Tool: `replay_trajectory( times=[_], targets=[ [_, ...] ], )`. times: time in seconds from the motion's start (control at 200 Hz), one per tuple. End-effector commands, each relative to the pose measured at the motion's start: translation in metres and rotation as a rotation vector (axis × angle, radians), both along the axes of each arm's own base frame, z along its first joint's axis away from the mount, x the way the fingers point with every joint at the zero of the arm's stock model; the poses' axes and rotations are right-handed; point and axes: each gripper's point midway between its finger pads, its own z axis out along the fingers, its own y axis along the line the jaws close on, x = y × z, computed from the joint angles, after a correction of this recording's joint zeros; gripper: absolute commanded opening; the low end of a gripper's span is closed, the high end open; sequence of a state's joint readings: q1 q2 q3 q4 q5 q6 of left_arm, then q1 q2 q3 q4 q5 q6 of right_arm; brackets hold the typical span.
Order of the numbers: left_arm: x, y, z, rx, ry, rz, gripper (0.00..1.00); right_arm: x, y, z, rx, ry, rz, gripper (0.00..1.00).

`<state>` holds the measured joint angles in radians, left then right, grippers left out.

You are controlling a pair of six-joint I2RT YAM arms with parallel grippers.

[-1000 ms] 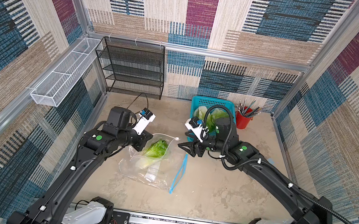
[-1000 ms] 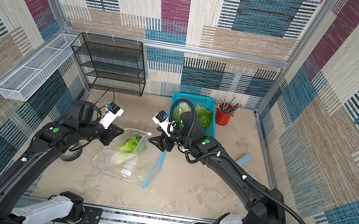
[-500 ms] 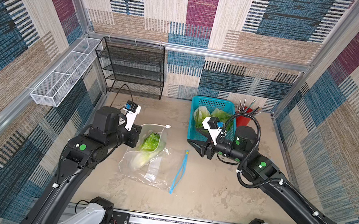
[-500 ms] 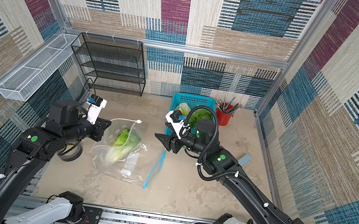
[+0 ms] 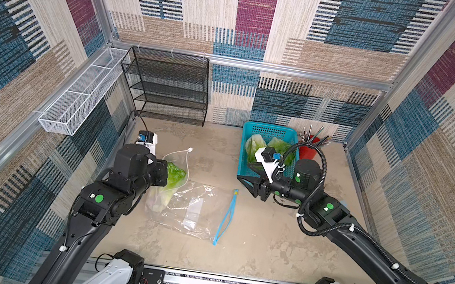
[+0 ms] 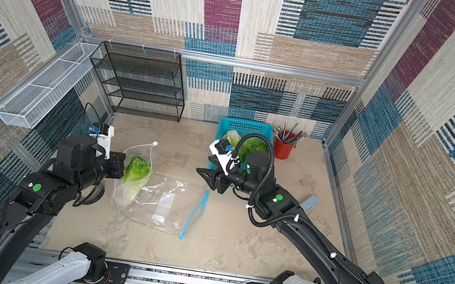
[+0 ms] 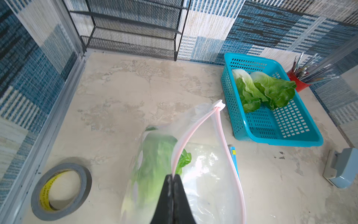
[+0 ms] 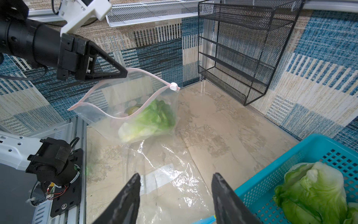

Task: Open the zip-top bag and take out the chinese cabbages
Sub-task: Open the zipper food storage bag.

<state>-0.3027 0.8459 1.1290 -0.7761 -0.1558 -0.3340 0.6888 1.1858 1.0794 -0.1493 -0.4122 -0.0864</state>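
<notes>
left gripper (image 7: 173, 175) — pinching zip-top bag (image 8: 108, 124) rim | right gripper (image 8: 175, 175) — jaws apart

Green-white cabbages (image 7: 271, 91), turquoise basket (image 7: 286, 120) — pink-edged clear bag (image 8: 104, 124)

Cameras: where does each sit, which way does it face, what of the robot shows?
Top views: high at the front, looking down on the table; left arm and right arm show.
Left wrist: over the shut left end effector, facing zip-top bag and basket.
Right wrist: over the open right end effector, facing bag, left arm.
Shared: bag, basket.
</notes>
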Motion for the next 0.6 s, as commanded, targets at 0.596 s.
replay_trajectory(
  times=[0.596],
  targets=[
    [0.005,-0.05,-0.063,-0.153,0.098,0.093,0.0,-0.03,0.039,-0.012,0.121,0.171,0.171,0.48]
  ],
)
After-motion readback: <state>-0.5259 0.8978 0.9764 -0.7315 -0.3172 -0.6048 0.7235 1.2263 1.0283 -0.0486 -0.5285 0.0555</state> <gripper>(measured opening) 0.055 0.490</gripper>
